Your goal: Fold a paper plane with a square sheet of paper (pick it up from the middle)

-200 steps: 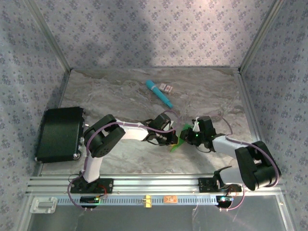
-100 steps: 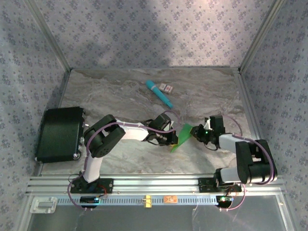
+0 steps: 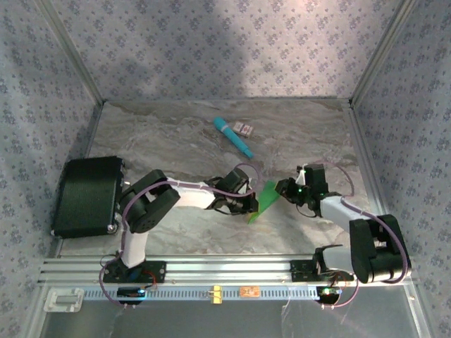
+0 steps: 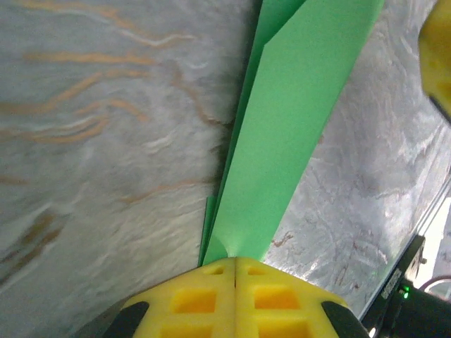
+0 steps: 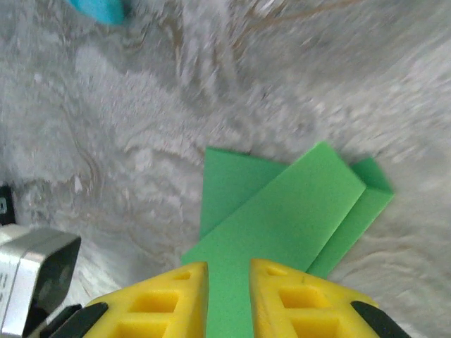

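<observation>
The square sheet of paper (image 3: 266,200) is bright green and folded into a narrow, layered shape. It lies on the marble table between the two grippers. My left gripper (image 3: 248,205) is shut on one end of it. In the left wrist view the yellow jaws (image 4: 235,259) meet with no gap and the paper (image 4: 296,120) runs up and away from them. My right gripper (image 3: 285,191) sits just right of the paper. In the right wrist view its gripper (image 5: 229,266) is open, and the paper's flat face (image 5: 282,211) shows in the gap and beyond.
A teal cylindrical stick (image 3: 233,136) lies at the back middle of the table, with a small card (image 3: 244,129) beside it. A black case (image 3: 88,196) sits at the left edge. Metal frame rails and patterned walls close in the table.
My right gripper's jaws have parted and it has drawn back to the right, off the paper. More of the green paper now shows. The left gripper keeps its hold.
</observation>
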